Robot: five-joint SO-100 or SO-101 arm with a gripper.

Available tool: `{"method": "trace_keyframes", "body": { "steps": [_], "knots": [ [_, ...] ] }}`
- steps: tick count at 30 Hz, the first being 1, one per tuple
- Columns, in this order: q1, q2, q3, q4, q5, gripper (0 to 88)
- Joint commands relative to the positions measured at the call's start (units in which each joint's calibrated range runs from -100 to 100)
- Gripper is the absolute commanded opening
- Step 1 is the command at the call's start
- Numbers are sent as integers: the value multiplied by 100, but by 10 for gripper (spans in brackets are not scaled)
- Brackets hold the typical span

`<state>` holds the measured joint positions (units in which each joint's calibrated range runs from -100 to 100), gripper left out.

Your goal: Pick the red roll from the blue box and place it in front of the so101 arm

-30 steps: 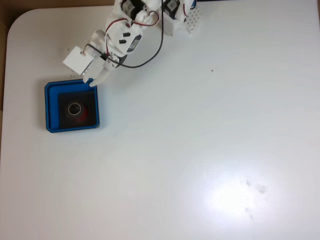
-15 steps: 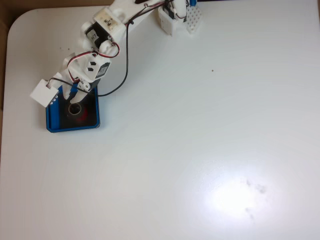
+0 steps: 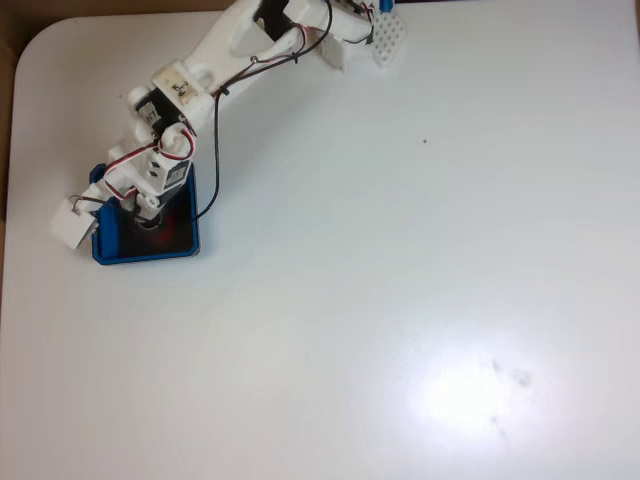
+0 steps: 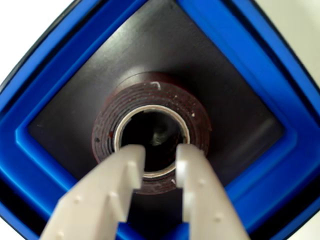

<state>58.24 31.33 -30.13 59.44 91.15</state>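
Red roll (image 4: 152, 135) lies centred in the blue box (image 4: 260, 65), and we see the gripper (image 4: 156, 157) fingers narrowly parted over its core, gripping nothing

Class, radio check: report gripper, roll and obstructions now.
Gripper over the red roll, jaws slightly apart, not gripping. Roll flat in the blue box. Nothing in the way.
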Motion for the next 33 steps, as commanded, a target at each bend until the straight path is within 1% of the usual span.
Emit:
{"method": "trace_keyframes", "body": {
  "steps": [1, 9, 16, 18, 33],
  "knots": [
    [131, 61, -544, 29, -26, 10],
    [180, 69, -571, 38, -26, 21],
    [317, 120, -553, 38, -26, 145],
    [346, 220, -553, 38, -26, 165],
    [405, 412, -553, 38, 26, 172]
  ]
}}
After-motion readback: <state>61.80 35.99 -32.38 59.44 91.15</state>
